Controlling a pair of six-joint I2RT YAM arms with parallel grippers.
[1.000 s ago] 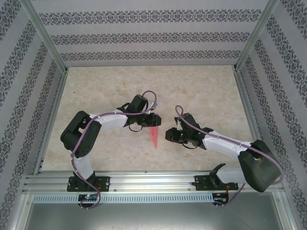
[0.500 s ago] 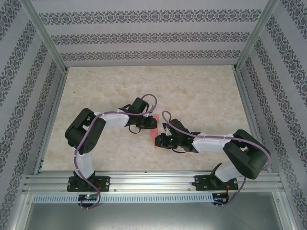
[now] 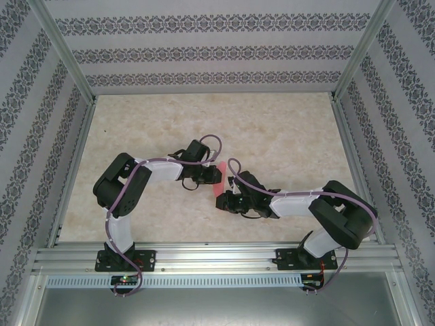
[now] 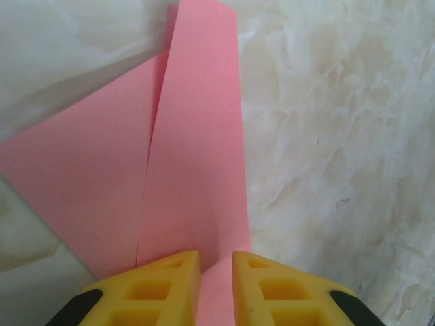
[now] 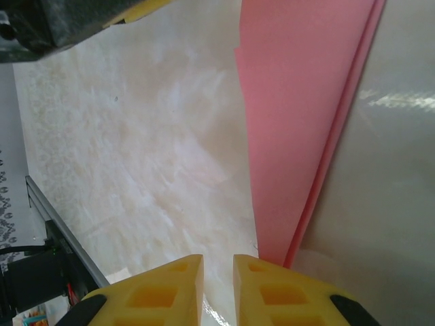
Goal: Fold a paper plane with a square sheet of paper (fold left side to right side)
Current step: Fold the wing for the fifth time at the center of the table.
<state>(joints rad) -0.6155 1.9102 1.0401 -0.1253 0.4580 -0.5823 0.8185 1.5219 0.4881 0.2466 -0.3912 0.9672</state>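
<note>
Marbled tabletop: left jaws pinch the paper plane; right jaws partly open, empty, beside its tip.

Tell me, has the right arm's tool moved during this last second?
Yes. The right tool slid left across the table toward the paper, slightly nearer the front rail.

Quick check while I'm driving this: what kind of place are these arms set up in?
Probably a lab test booth: patterned panels in metal framing wall in a marble-look table, and the left arm and right arm are bolted to a rail at its near edge.
</note>
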